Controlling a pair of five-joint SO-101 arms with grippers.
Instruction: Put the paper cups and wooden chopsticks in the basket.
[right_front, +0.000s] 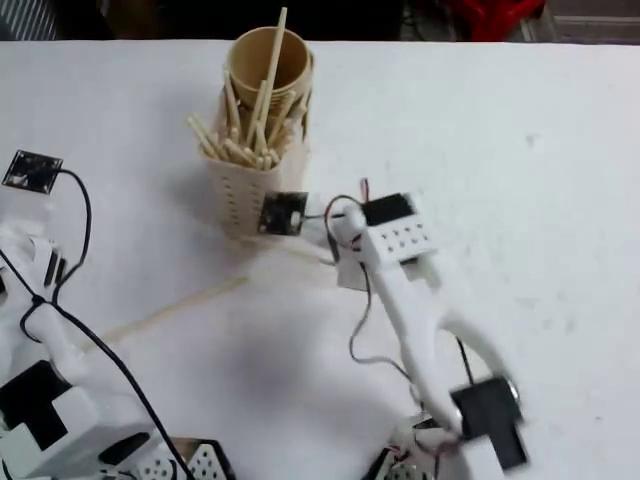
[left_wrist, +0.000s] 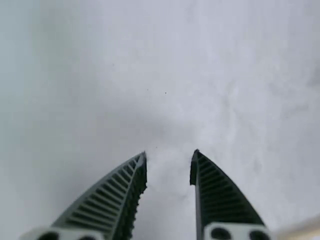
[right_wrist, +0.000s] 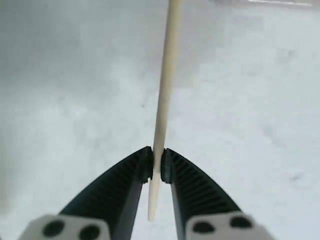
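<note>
The right gripper (right_wrist: 156, 162) has its fingers pinched on a wooden chopstick (right_wrist: 167, 75), which runs straight out past the tips. The left gripper (left_wrist: 169, 160) stands parted, with nothing between its fingers. Farther off, the basket (right_front: 245, 195) already holds a paper cup (right_front: 268, 62) and many chopsticks (right_front: 245, 145). By my judgement, the pinched one is yet to go in.

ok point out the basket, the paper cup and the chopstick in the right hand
basket (right_front: 240, 195), high view, on its perforated front wall
paper cup (right_front: 250, 65), high view, on its inner wall
chopstick (right_wrist: 165, 90), right wrist view, on its shaft beyond the right hand (right_wrist: 157, 161)
</note>
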